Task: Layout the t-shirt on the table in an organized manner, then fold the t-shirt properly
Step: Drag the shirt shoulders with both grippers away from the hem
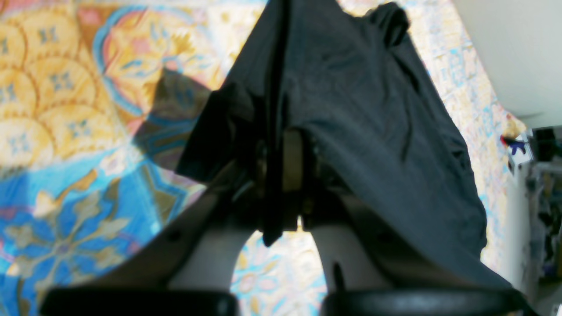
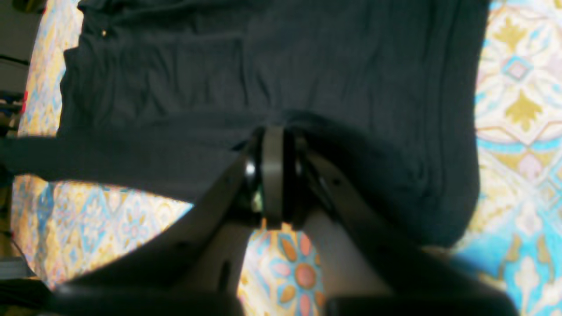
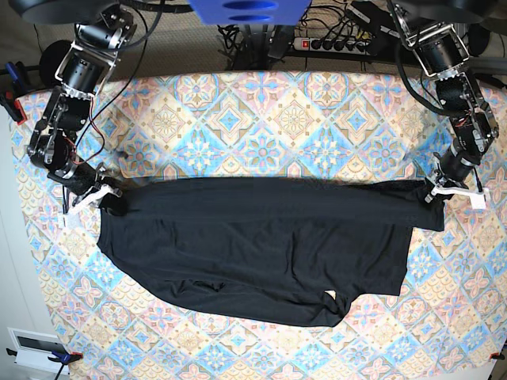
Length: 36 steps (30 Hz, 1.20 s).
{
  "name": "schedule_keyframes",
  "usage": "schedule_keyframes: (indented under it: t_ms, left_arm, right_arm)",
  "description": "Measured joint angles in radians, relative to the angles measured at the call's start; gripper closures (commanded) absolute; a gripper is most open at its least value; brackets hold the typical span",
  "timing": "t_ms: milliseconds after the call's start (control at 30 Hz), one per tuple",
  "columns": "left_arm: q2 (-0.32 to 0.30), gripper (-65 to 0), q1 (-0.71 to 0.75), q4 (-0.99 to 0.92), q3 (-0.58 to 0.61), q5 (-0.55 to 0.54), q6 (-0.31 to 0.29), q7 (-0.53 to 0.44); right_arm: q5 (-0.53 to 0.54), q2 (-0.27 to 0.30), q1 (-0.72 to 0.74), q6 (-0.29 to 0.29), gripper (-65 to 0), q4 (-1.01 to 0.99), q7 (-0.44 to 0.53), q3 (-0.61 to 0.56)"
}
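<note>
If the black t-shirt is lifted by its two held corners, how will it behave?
The t-shirt is probably floppy: it wrinkles and drapes over the left tool. It would likely sag between that and the right tool. It looks light and thin.

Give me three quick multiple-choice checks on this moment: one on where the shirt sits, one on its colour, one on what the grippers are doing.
1. Where is the t-shirt?
A. Stretched across the table between the two arms
B. Bunched in a heap at the far edge
C. Hanging off the table's side

2. What colour is the t-shirt?
A. Pastel blue
B. Black
C. Yellow

3. What state are the grippers in?
A. Both open above the cloth
B. Only one holds fabric
C. Both shut on the t-shirt

Answers:
1 A: the base view shows it spread wide, its upper edge pulled straight.
2 B: plain black in every view.
3 C: the left gripper and right gripper each pinch fabric in their wrist views.
</note>
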Motion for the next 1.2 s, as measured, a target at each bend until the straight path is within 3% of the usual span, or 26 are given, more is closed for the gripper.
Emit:
schedule_keyframes:
  t_ms: [333, 500, 633, 800, 1033, 1200]
  left_arm:
    - [0.0, -0.1, -0.042, -0.204, 0.005, 0.006, -0.002, -0.077]
    - [0.006, -0.2, -0.064, -0.208, 0.006, 0.089, -0.006, -0.081]
    - [0.002, -0.7, -0.093, -0.207, 0.029, 0.106, -0.006, -0.085]
    - [-0.04, -5.5, -0.088, -0.207, 0.191, 0.103, -0.005, -0.089]
    - [-0.093, -12.6, -0.077, -0.206, 0.277, 0.105, -0.006, -0.073]
    - [-0.127, -20.0, -0.062, -0.204, 0.27, 0.099, -0.006, 0.015]
  right_arm:
    - [-0.005, 0.0, 0.002, 0.0, 0.0, -0.086, 0.032, 0.0]
    - [-0.111, 0.0, 0.001, 0.0, 0.0, -0.095, 0.04, 0.0]
    - [-0.13, -0.003, 0.034, 0.0, 0.0, -0.1, 0.041, 0.0]
    - [-0.135, 0.003, 0.048, -0.003, 0.0, -0.097, 0.077, 0.0]
    - [-0.132, 0.003, 0.076, -0.003, -0.5, -0.099, 0.081, 0.0]
    - [-0.141, 0.009, 0.065, -0.005, -10.3, -0.099, 0.075, -0.038]
